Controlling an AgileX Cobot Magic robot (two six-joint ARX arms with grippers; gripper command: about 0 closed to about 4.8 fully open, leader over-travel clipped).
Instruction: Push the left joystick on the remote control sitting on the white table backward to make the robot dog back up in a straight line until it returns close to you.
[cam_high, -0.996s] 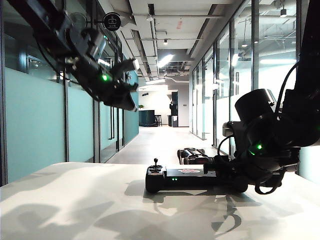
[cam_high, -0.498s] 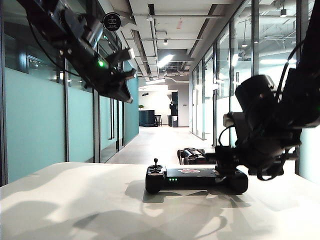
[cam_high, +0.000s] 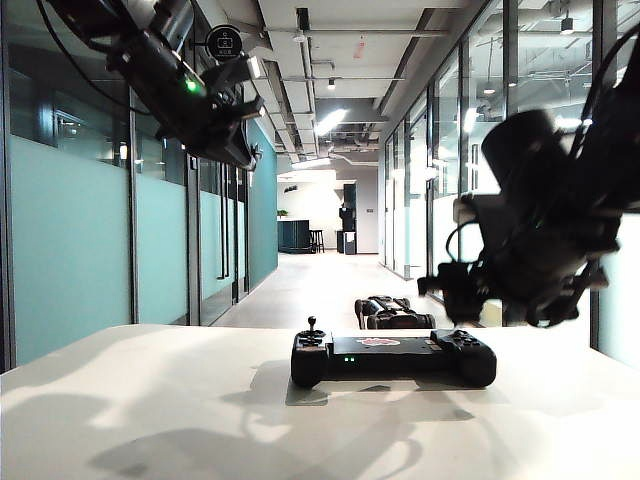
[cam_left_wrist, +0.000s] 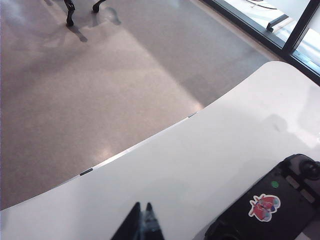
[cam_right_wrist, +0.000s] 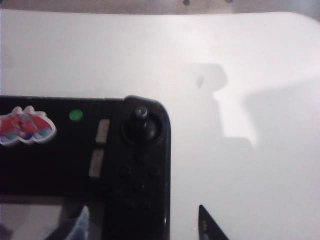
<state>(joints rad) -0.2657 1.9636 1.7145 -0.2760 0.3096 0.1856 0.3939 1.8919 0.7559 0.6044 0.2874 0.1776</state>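
Both arms have lifted off the remote control (cam_high: 392, 358) on the white table (cam_high: 150, 420); robot dog (cam_high: 393, 312) lies beyond. My left gripper (cam_left_wrist: 141, 226) reads closed; right gripper (cam_right_wrist: 142, 220) open, and both arms are still backing away.

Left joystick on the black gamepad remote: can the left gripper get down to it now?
Probably yes: the left gripper hangs high above the white table, and nothing stands over the thin black left joystick.

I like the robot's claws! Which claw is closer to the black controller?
The right claw. It hangs open just above the right end of the remote control, while the left claw is high up and far off to the left.
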